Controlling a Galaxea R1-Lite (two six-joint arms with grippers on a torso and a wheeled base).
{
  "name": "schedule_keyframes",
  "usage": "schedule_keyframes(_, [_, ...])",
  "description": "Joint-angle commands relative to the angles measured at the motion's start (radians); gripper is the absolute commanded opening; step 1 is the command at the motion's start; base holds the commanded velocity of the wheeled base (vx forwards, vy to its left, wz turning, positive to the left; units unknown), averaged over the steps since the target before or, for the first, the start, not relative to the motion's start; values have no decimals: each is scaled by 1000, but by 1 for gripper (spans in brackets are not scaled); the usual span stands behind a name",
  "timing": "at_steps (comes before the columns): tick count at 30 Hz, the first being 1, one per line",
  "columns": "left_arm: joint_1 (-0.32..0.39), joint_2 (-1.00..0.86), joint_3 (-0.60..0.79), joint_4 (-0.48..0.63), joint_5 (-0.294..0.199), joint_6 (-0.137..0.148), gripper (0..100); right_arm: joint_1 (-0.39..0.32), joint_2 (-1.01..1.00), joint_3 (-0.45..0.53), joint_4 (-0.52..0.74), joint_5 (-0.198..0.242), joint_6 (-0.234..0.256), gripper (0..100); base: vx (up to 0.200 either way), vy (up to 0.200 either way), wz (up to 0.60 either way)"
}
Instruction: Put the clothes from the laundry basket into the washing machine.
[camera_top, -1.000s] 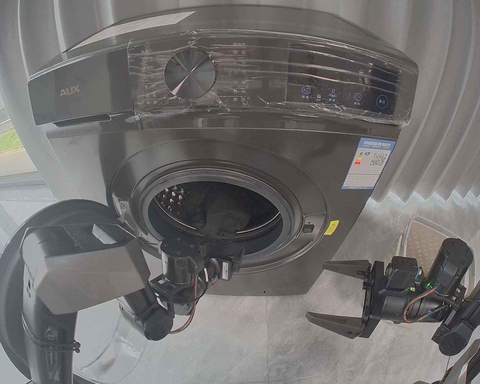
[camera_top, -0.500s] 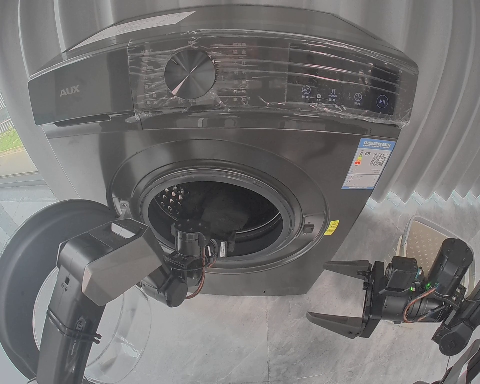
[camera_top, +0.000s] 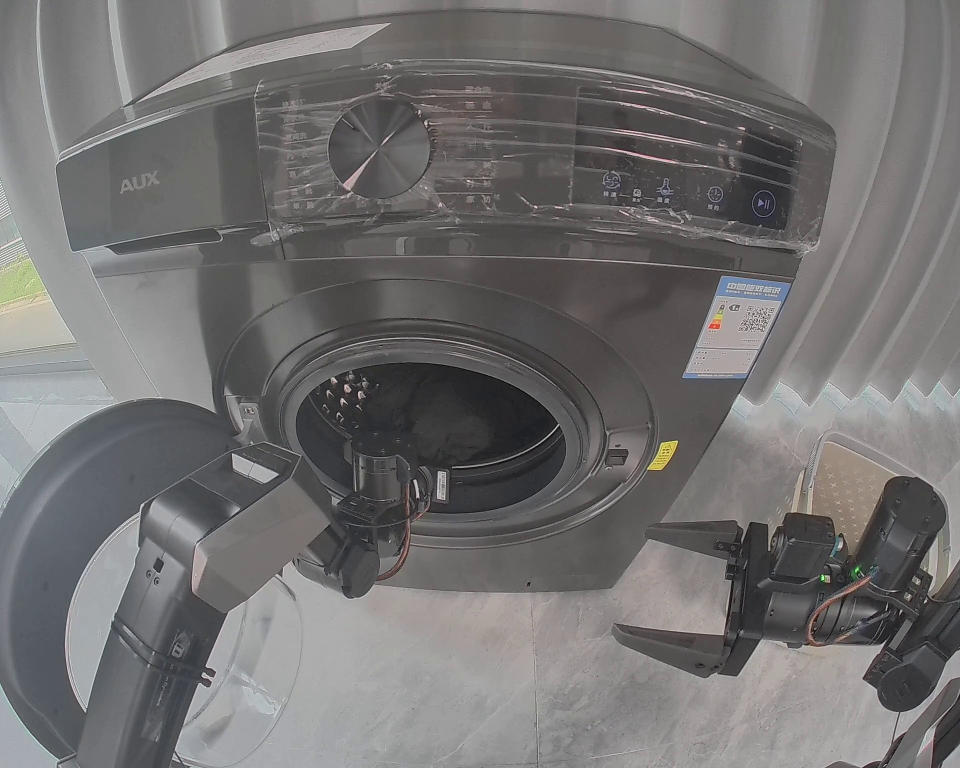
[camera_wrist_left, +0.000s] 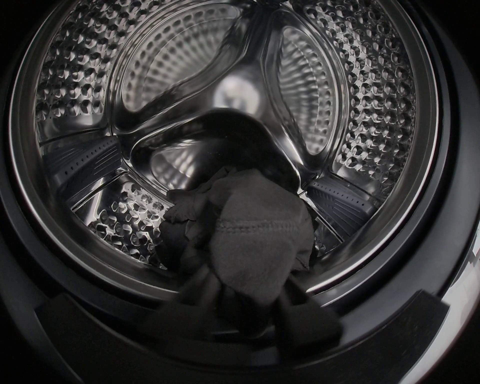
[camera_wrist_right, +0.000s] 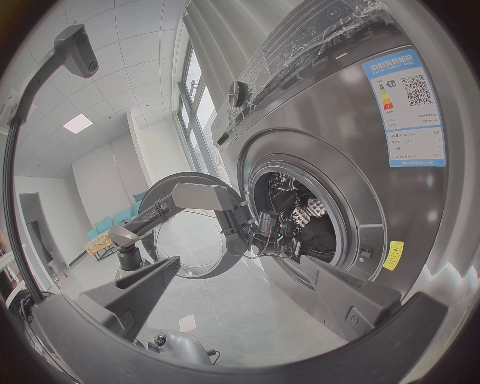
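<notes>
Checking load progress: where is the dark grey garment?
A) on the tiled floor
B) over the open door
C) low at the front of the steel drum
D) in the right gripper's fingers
C: the dark grey garment sits bunched low at the front of the perforated steel drum, seen from the left wrist.
</notes>
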Motion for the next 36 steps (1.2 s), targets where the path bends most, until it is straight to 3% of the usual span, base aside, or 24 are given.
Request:
schedule_keyframes(1, [-2, 16, -6, -2, 0, 0, 0, 0, 1, -1, -1, 0, 0, 100, 0, 0, 0])
schedule_keyframes(9, [-2, -53, -55, -21, 0, -17, 0, 1, 1, -1, -1, 0, 0, 100, 0, 0, 0])
schedule_keyframes(15, [-5, -112, -98, -22, 0, -64, 0, 1, 1, -1, -1, 0, 0, 100, 0, 0, 0])
schedule_keyframes(22, [0, -112, -104, -13, 0, -63, 0, 1, -1, -1, -1, 0, 0, 100, 0, 0, 0])
schedule_keyframes(23, [0, -112, -104, -11, 0, -63, 100, 1, -1, -1, -1, 0, -2, 100, 0, 0, 0])
schedule_keyframes(36, [-8, -86, -89, -15, 3, -63, 100, 1, -11, -1, -1, 0, 0, 100, 0, 0, 0])
